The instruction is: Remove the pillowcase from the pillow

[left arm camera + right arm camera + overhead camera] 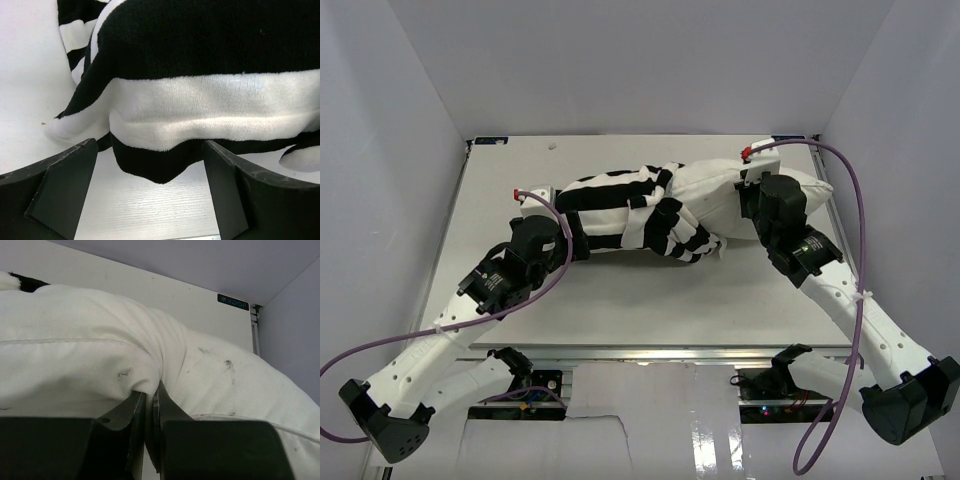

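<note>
Top view looks down; right wrist view hugs pillow (75, 340)

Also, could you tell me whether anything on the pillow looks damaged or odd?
Yes: the pillow carries small dark smudges on its off-white fabric near where the right gripper pinches it; nothing looks torn.

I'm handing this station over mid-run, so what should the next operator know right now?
Left gripper: open, a fold of the striped pillowcase lying between its fingers, unclamped.
Right gripper: shut on a pinch of the pillow fabric at its right end.
Things: the pillow lies across the table; the pillowcase covers its left part, bunched near the middle.
Done: the pillow's right part is bare.
Left: probably regrip the pillowcase with the left gripper and pull it leftward off while the right holds.
</note>
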